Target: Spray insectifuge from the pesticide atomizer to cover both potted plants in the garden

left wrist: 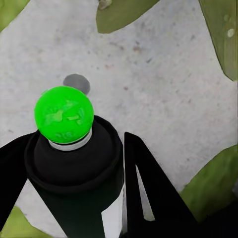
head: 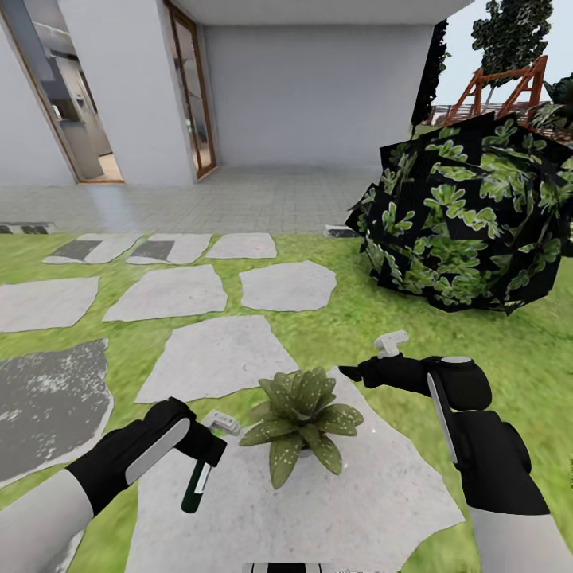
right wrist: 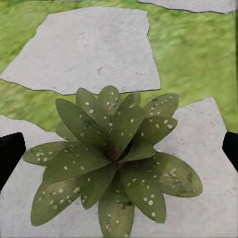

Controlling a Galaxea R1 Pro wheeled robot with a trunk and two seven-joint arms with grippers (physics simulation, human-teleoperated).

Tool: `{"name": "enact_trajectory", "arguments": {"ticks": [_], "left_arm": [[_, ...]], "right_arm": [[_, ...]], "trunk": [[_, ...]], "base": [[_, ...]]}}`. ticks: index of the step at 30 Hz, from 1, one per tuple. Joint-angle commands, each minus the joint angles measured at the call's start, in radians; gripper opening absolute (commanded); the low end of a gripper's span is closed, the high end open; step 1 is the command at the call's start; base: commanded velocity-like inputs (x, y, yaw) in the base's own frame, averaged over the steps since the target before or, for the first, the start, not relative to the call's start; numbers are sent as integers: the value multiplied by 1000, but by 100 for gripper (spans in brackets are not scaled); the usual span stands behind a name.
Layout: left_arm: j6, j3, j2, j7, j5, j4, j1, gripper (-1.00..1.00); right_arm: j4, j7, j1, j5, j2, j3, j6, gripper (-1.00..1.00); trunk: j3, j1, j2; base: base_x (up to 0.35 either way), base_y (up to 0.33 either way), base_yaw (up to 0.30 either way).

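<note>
Your left gripper (head: 208,446) was clamped on the pesticide atomizer (head: 196,481), the bottle hanging tip-up just beside the potted plant (head: 302,414) on its stepping stone (head: 382,493); your right gripper (head: 348,371) hovered above the far side, fingers spread wide and empty. Risk as I judged it: with the tip pointing up, spray could miss the leaves, or the tilted bottle could slip. Count: one atomizer, one potted plant in sight, two grippers, one dark bush (head: 469,215).
</note>
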Motion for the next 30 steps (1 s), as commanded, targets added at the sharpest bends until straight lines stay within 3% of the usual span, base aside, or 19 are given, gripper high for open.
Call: {"name": "enact_trajectory", "arguments": {"ticks": [1, 5, 12, 23, 30], "left_arm": [[1, -13, -4, -2, -2, -1, 0, -100], [1, -66, -34, -6, 4, 19, -3, -100], [1, -73, -37, -41, 1, 27, -2, -100], [1, -64, -34, -48, 3, 12, 0, -100], [1, -69, -39, -43, -2, 10, 7, -100]], "right_arm": [[-1, 10, -1, 10, 0, 0, 3, 100], [-1, 10, -5, 10, 0, -1, 3, 100], [-1, 10, -6, 10, 0, 0, 3, 100], [-1, 10, -6, 10, -1, -8, 3, 100], [-1, 10, -7, 10, -1, -39, 3, 100]], "trunk": [[-1, 0, 0], [-1, 0, 0], [-1, 0, 0], [-1, 0, 0], [-1, 0, 0]], "base": [[0, 298, -271], [0, 298, -276], [0, 298, -268], [0, 296, -130], [0, 78, -272]]}}
